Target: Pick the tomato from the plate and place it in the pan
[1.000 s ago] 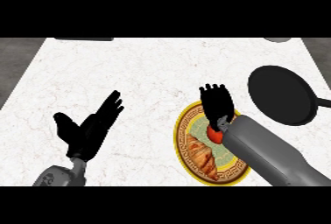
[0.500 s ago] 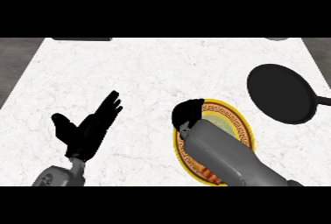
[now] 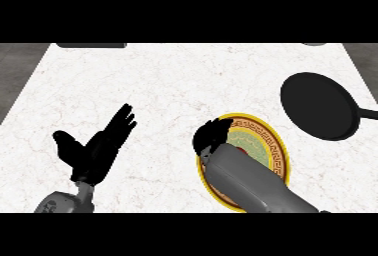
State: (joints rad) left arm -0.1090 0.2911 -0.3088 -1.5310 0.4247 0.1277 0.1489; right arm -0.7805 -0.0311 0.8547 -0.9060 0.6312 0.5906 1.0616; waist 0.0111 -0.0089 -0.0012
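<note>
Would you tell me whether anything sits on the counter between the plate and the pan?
Nothing visible does: only bare counter separates the plate from the pan. The tomato itself is barely visible.

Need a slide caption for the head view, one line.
Right hand over the plate's left rim, tomato mostly hidden, black pan apart at right, left hand resting open at left.

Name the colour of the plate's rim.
Plate rim: yellow with dark key pattern; head view.

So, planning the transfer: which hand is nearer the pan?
Right. The right hand sits over the plate's left rim, left of the pan; the left hand rests open, farther left.
</note>
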